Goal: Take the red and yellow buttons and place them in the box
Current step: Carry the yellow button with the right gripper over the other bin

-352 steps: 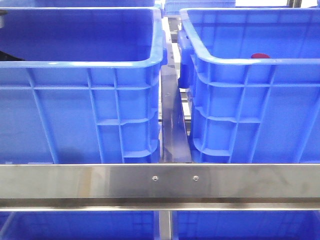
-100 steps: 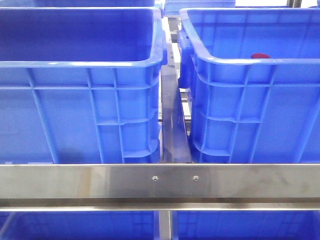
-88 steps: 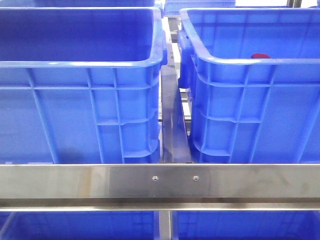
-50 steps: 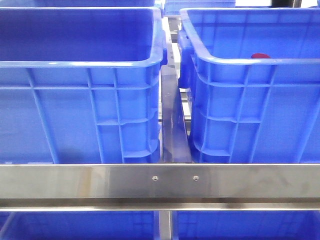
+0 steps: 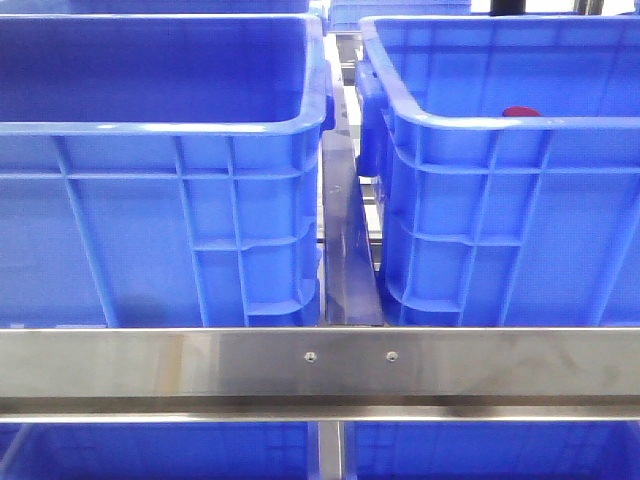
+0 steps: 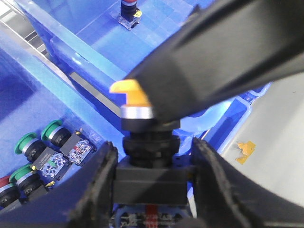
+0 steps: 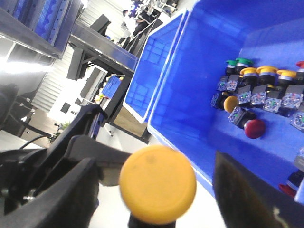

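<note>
My left gripper [image 6: 152, 178] is shut on the black body of the yellow button [image 6: 129, 90]. In the right wrist view the button's yellow cap [image 7: 157, 184] sits between the wide-apart fingers of my right gripper [image 7: 156, 194], touching neither. Neither right finger [image 6: 228, 52] covers any part of the cap. A red button [image 6: 128, 10] stands alone inside the box [image 6: 95, 33]. In the front view the box is the right crate [image 5: 500, 125], and the red cap [image 5: 520, 112] shows just over its near rim.
A second blue crate [image 7: 190, 104] holds several green, yellow and red buttons [image 7: 251, 128]; some show in the left wrist view [image 6: 33, 147]. In the front view it is the left crate [image 5: 160, 130]. A steel rail [image 5: 320, 365] crosses in front.
In the front view a dark piece at the top edge above the right crate has slid leftward. The crates and the red cap have not moved.
</note>
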Motion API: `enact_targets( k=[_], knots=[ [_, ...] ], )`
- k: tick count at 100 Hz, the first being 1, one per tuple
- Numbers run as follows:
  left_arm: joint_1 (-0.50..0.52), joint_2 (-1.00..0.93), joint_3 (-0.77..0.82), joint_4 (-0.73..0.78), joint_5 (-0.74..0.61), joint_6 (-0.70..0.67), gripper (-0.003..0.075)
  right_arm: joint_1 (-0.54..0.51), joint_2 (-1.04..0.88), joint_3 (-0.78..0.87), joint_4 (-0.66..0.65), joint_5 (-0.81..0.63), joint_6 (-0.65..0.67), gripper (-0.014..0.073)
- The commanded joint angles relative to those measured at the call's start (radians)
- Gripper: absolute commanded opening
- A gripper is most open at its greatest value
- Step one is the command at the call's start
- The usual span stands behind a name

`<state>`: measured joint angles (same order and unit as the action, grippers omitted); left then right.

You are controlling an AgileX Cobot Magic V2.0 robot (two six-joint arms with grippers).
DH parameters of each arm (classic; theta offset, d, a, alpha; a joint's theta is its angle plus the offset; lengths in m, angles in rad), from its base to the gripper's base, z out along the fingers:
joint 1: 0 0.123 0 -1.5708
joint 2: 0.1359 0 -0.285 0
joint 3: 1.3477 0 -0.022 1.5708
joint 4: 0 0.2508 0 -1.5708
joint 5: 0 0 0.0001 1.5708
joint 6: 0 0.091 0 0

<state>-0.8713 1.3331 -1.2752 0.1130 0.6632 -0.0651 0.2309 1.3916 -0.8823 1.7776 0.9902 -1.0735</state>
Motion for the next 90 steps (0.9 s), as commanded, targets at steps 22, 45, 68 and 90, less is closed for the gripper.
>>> enact_targets(
  k=[22, 45, 68, 90],
  knots=[
    [-0.008, -0.036, -0.029, 0.004, -0.079, -0.001, -0.0019, 0.002, -0.002, -0.045, 0.111, 0.082, -0.004, 0.0354],
    [-0.008, -0.036, -0.029, 0.004, -0.077, 0.0, 0.0, 0.002, -0.002, -0.045, 0.111, 0.094, -0.004, 0.0203],
    [-0.008, -0.036, -0.029, 0.004, -0.067, 0.0, 0.0386, 0.002, -0.002, -0.045, 0.111, 0.094, -0.005, 0.0203],
    [-0.008, -0.047, -0.029, 0.012, -0.058, 0.0, 0.0514, 0.002, -0.002, -0.047, 0.111, 0.091, -0.018, 0.0203]
  ],
)
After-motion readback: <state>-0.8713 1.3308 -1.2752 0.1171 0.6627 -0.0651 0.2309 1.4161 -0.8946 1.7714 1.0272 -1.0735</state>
